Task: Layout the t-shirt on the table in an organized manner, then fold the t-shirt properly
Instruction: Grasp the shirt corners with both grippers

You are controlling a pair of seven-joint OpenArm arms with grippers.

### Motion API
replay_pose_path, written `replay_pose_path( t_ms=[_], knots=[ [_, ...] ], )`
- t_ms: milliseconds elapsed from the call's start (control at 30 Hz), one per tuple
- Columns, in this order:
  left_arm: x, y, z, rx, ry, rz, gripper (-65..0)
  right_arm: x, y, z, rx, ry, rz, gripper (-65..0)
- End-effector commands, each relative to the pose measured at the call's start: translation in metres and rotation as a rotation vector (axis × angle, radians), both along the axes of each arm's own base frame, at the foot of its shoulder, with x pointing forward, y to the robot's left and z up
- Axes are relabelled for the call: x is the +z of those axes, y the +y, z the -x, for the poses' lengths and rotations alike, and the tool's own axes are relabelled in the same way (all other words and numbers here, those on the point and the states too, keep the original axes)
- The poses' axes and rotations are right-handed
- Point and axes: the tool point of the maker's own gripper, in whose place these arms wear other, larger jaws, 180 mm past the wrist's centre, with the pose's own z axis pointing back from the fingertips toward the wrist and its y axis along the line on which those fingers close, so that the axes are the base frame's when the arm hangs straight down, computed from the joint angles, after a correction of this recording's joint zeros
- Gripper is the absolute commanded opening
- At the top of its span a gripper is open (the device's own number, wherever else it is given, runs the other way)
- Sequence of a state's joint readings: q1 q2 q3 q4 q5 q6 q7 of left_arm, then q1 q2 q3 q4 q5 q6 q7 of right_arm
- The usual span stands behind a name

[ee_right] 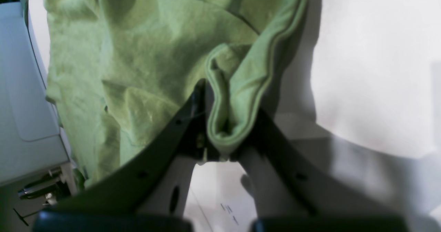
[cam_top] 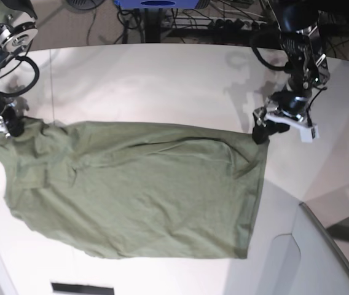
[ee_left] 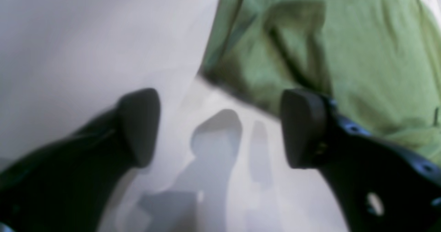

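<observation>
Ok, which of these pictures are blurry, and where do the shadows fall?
Left wrist view: soft, smeared throughout, grey jaw shadows on the white smooth table. Right wrist view: sharper on the olive-green cotton t-shirt, broad shadow lower right. Base view: the sharpest, arm shadow on the tabletop at upper right.

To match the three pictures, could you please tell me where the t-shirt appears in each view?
Left wrist: the t-shirt fills the upper right, beyond the open left end effector.
Right wrist: it covers the upper left and centre, a hem fold pinched in the right end effector.
Base: it lies spread across the centre-left of the table.
Shared landmark: the white table beside the cloth's edge.
</observation>
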State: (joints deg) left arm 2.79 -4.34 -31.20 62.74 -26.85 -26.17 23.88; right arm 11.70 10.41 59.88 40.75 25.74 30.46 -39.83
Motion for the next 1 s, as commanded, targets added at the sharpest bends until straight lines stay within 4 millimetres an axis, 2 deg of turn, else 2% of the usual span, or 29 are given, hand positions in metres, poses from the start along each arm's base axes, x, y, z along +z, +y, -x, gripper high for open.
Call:
replay_pose_path(
  t_ms=[0,100,267,400,533,667,700,767,900,967],
  knots=[
    [-0.006,0.000,0.002,-0.009,0.033,0.005,-19.9,-0.002,-0.007,0.006,0.010,0.047,0.019,-65.0],
    [-0.009,-0.005,-0.008,-0.007,0.033,0.028,-23.5,-0.002,-0.007,0.006,0.010,0.047,0.019,-65.0],
    [-0.005,-0.010,-0.019,-0.009,0.014,0.039,-23.9,-0.002,-0.008,0.006,0.009,0.047,0.020,-65.0],
    [-0.011,-0.010,-0.025,0.044,-0.025,0.054,-24.0,0.000,-0.013,0.007,0.006,0.047,0.029,-65.0],
    [-0.029,-0.016,-0.020,0.059,0.020,0.093,-24.0,0.000,-0.015,0.007,0.005,0.047,0.032,-65.0],
    [-0.031,-0.018,-0.021,0.061,0.025,0.102,-24.7,0.000,-0.015,0.007,0.005,0.047,0.032,-65.0],
    [-0.030,-0.018,-0.023,0.061,0.020,0.102,-27.2,0.000,-0.014,0.007,0.005,0.047,0.030,-65.0],
    [-0.028,-0.018,-0.026,0.060,0.016,0.103,-37.7,0.000,-0.013,0.006,0.009,0.047,0.029,-65.0],
    [-0.028,-0.018,-0.027,0.060,0.015,0.101,-64.8,0.000,-0.011,0.005,0.011,0.044,0.027,-65.0],
    [-0.028,-0.017,-0.026,0.060,0.016,0.100,-65.0,0.000,-0.011,0.005,0.011,0.044,0.027,-65.0]
  ],
)
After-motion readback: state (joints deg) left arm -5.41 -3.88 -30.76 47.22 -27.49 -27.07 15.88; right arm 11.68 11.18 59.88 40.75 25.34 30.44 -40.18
